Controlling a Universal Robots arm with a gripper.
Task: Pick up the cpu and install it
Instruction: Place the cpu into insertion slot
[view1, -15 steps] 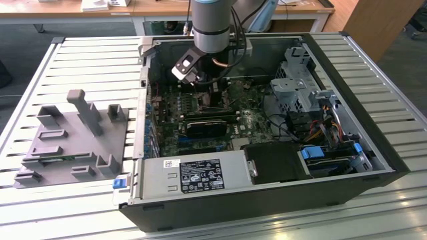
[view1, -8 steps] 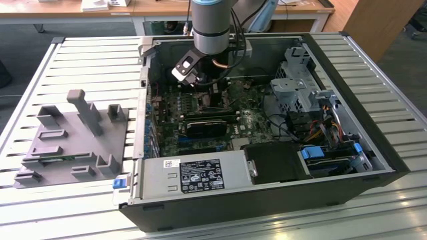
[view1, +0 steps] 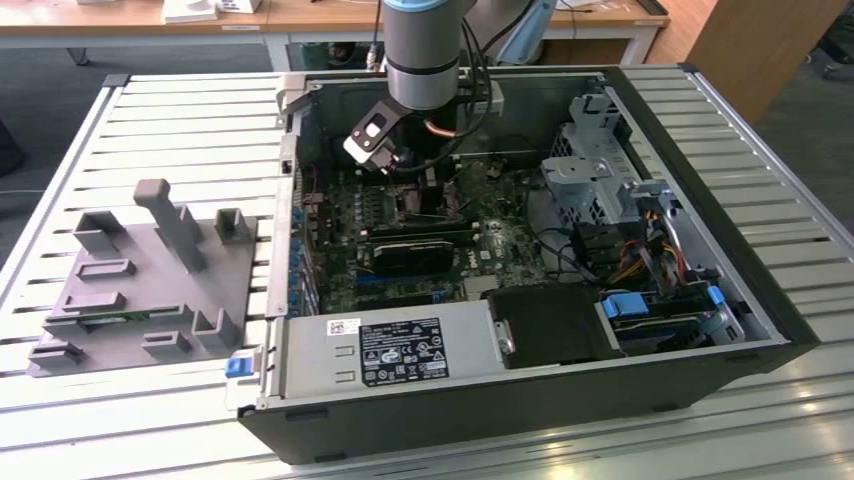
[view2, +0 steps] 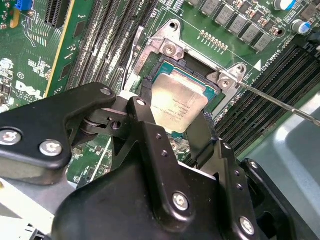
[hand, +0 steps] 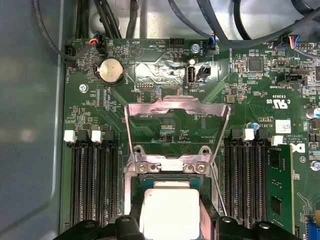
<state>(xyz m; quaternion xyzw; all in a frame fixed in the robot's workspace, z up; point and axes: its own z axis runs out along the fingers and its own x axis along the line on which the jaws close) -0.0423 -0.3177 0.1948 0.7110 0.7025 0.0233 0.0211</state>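
Exterior view's left: grey holder blocks (view1: 147, 270) stand outside the open case (view1: 534, 420). Inside it, the gripper (view2: 172, 125) pinches the cpu (view2: 180, 102) at the socket (view2: 167, 47), one cpu edge hidden behind black fingers (view2: 147, 125).

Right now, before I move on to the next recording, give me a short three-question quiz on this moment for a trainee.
1. True or false: the metal load plate is folded down flat over the cpu.
2. Which is the gripper nearest to? A) the coin cell B) the cpu at its socket C) the power supply
3. In the exterior view, on which side of the computer case does the grey holder tray sit?

Key
1. False: the plate stands tilted up, and the cpu's silver top is uncovered.
2. B
3. The exterior view's left, on the slatted table outside the case.
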